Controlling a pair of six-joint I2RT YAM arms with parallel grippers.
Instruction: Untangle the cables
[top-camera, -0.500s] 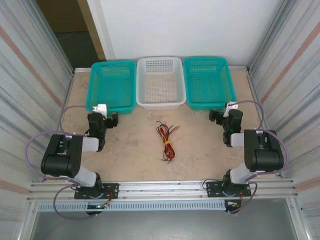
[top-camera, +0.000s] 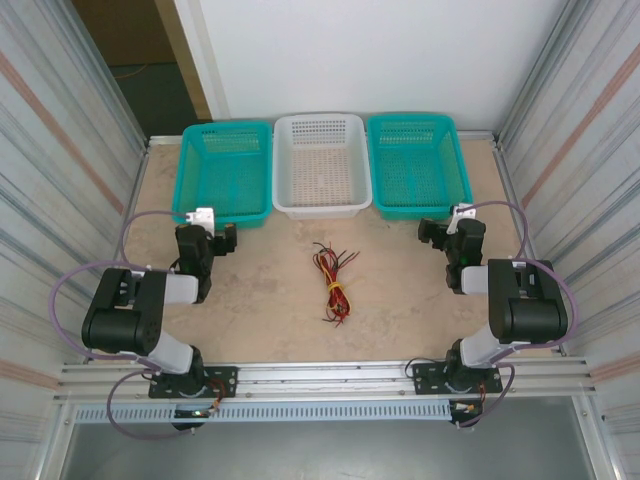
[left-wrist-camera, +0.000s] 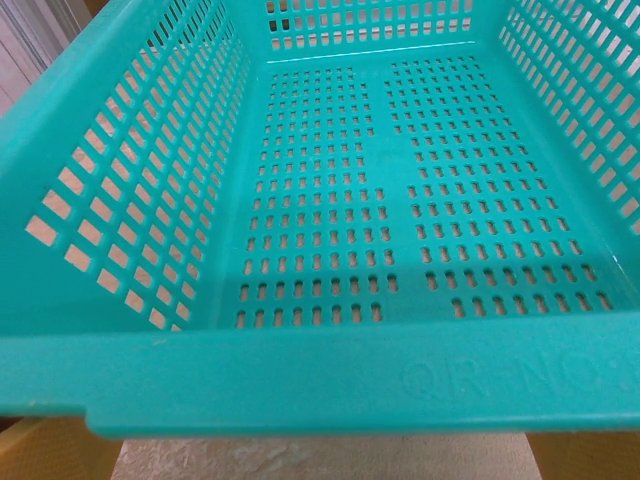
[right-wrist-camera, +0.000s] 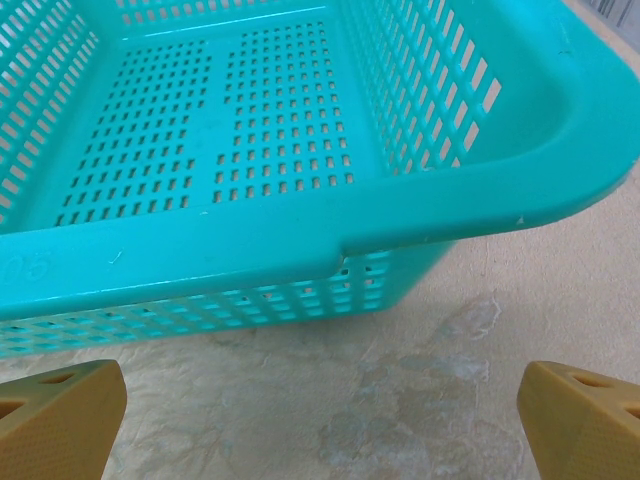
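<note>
Nothing has moved since the earlier overhead shot: both arms, all baskets and the bundle sit exactly where they were.

Progress: not started, by my read. The cables (top-camera: 333, 285) lie in one bunch at frame centre of the overhead view, red, black and yellow strands pinched together by a yellow tie (top-camera: 336, 288), ends fanned out toward the top. Tie removal and separating every strand are all left to do.

Room, big to small:
- Corrugated metal panels (top-camera: 60, 150) down both sides, white back wall (top-camera: 380, 50), dark doorway upper left.
- Beige mottled surface (top-camera: 260, 300), aluminium rail (top-camera: 330, 375) along its bottom edge.
- Three baskets in a row across the top: teal basket (top-camera: 190, 180) left, white basket (top-camera: 318, 208) middle, second teal basket (top-camera: 462, 170) right. Nothing visible in any of them.
- Left claw (top-camera: 205, 220) sits just short of the left teal basket; its wrist view has yellow fingertips at the bottom corners, so spread wide with nothing held.
- Right claw (right-wrist-camera: 320, 420) faces the right teal basket's near corner, fingers (right-wrist-camera: 60, 415) fully apart, bare surface between them.

Both claws are well apart from the bundle.
</note>
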